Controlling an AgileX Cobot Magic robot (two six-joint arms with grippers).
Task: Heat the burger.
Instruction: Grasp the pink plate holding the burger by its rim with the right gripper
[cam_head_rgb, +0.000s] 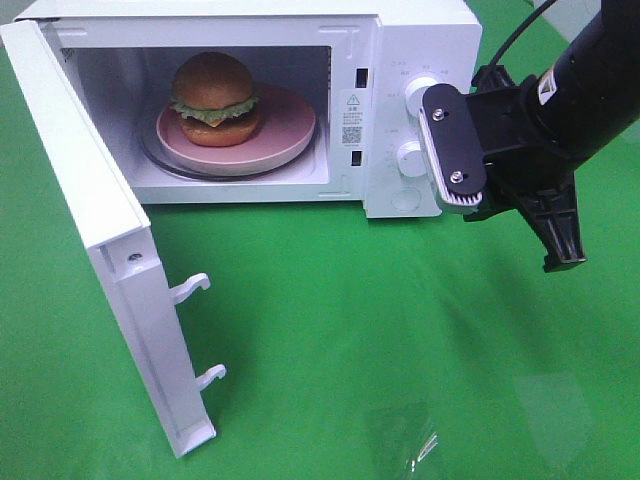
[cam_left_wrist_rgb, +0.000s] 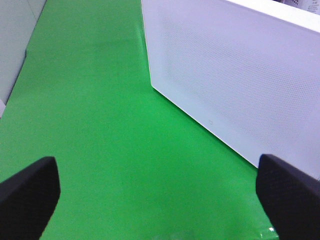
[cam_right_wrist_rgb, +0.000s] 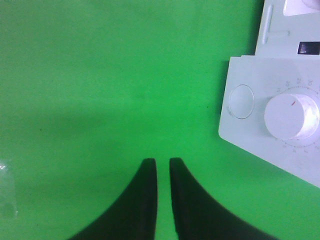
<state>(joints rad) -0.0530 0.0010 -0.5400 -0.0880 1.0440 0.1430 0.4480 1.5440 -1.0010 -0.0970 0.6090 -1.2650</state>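
The burger (cam_head_rgb: 214, 98) sits on the pink plate (cam_head_rgb: 290, 125) on the glass turntable (cam_head_rgb: 165, 160) inside the microwave (cam_head_rgb: 420, 30), so I judge the loading done. The door (cam_head_rgb: 100, 230) hangs wide open at 9 o'clock of the cavity, and shutting it is the step in hand, with the dials to follow.

My left pincer (cam_left_wrist_rgb: 156, 162) has its fingers spread wide and holds nothing. It faces the door's dotted outer face, which is near but not touching. I would push that panel round toward 3 o'clock until the two latch hooks (cam_head_rgb: 190, 288) meet the slots beside the cavity.

My right pincer (cam_right_wrist_rgb: 162, 161) has its fingers drawn together with only a sliver of green between them, and it grips nothing. It hovers over the surface (cam_head_rgb: 350, 330) in front of the control panel, with the timer knob (cam_right_wrist_rgb: 291, 116) and a round button (cam_right_wrist_rgb: 241, 101) just beside it.

The right arm's wrist block covers part of the panel and sits close to where the door's free edge lands, so it may need to back off. A scrap of clear film (cam_head_rgb: 420, 445) lies at 6 o'clock, well apart from the swing.
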